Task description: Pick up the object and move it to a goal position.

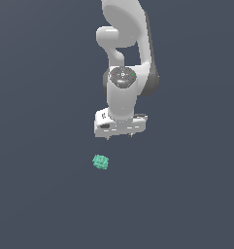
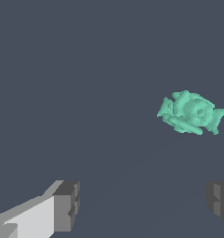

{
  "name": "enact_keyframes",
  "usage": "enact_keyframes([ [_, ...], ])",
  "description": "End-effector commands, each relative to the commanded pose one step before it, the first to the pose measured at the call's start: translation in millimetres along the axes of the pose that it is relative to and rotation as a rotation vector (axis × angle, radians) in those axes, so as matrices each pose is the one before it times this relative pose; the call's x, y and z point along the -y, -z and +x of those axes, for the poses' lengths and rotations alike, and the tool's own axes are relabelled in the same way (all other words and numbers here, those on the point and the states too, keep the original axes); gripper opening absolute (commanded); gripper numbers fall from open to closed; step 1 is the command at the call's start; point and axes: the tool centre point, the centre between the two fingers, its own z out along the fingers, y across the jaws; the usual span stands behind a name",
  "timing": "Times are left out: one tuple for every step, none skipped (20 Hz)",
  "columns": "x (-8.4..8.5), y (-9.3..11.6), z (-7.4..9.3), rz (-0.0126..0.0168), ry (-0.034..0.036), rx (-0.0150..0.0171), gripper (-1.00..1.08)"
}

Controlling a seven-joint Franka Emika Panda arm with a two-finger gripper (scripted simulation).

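A: Exterior view: my tool [image 1: 119, 136] hangs above the bench, fingers [image 2: 66, 204] spread, holding nothing. The teal lumpy object [image 1: 100, 162] lies apart from it, no bench edge visible.

B: Wrist view: object [image 2: 192, 112] off-centre. Descending unaligned, I would likely clip and shove it.

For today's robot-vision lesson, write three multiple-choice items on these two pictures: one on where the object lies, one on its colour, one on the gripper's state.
1. In the exterior view, the object lies
A. below the gripper, toward that view's left
B. between the fingers
C. on top of the arm

2. The object's colour is
A. red
B. teal-green
C. yellow

3. The gripper is
A. shut on the object
B. shut and empty
C. open, holding nothing

Answers: 1 A, it sits apart from the gripper, lower and leftward. 2 B, both views show teal-green. 3 C, the wrist view shows the fingers wide apart with nothing between them.
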Motion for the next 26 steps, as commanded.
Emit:
enact_keyframes([
  [-3.24, -2.06, 2.51, -0.00122, 0.0441, 0.00025, 1.0],
  [-1.51, -0.94, 1.11, -0.0005, 0.02052, 0.00007, 1.0],
  [-1.64, -1.0, 1.13, -0.0005, 0.02179, 0.00006, 1.0],
  [-1.76, -1.07, 1.16, -0.0005, 0.02306, 0.00006, 1.0],
  [-1.9, -1.13, 1.16, -0.00049, 0.02433, 0.00006, 1.0],
  [-2.01, -1.18, 1.15, -0.00047, 0.02525, 0.00005, 1.0],
  [-2.05, -1.19, 1.09, -0.00043, 0.02528, 0.00004, 1.0],
  [-2.08, -1.2, 1.02, -0.00039, 0.02527, 0.00002, 1.0],
  [-2.12, -1.2, 0.95, -0.00036, 0.02523, 0.00001, 1.0],
  [-2.14, -1.21, 0.89, -0.00032, 0.02521, -0.00001, 1.0],
  [-2.17, -1.21, 0.82, -0.00029, 0.02517, -0.00004, 1.0],
  [-2.2, -1.21, 0.75, -0.00026, 0.02514, -0.00006, 1.0],
  [-2.22, -1.22, 0.68, -0.00023, 0.02512, -0.00008, 1.0],
  [-2.24, -1.22, 0.6, -0.0002, 0.02509, -0.00011, 1.0],
  [-2.27, -1.23, 0.53, -0.00018, 0.02505, -0.00014, 1.0],
  [-2.28, -1.23, 0.46, -0.00015, 0.02503, -0.00017, 1.0],
  [-2.3, -1.23, 0.38, -0.00013, 0.02499, -0.0002, 1.0],
  [-2.32, -1.23, 0.31, -0.00012, 0.02495, -0.00023, 1.0],
  [-2.32, -1.24, 0.23, -0.0001, 0.02492, -0.00027, 1.0],
  [-2.33, -1.24, 0.16, -0.00009, 0.0249, -0.0003, 1.0],
  [-2.34, -1.24, 0.08, -0.00008, 0.02486, -0.00034, 1.0],
  [-2.35, -1.24, 0.0, -0.00007, 0.02482, -0.00037, 1.0],
  [-2.35, -1.24, -0.07, -0.00006, 0.02479, -0.00041, 1.0],
  [-2.35, -1.24, -0.15, -0.00006, 0.02476, -0.00045, 1.0],
  [-2.35, -1.24, -0.23, -0.00006, 0.02471, -0.00048, 1.0],
  [-2.34, -1.24, -0.31, -0.00006, 0.02468, -0.00052, 1.0],
])
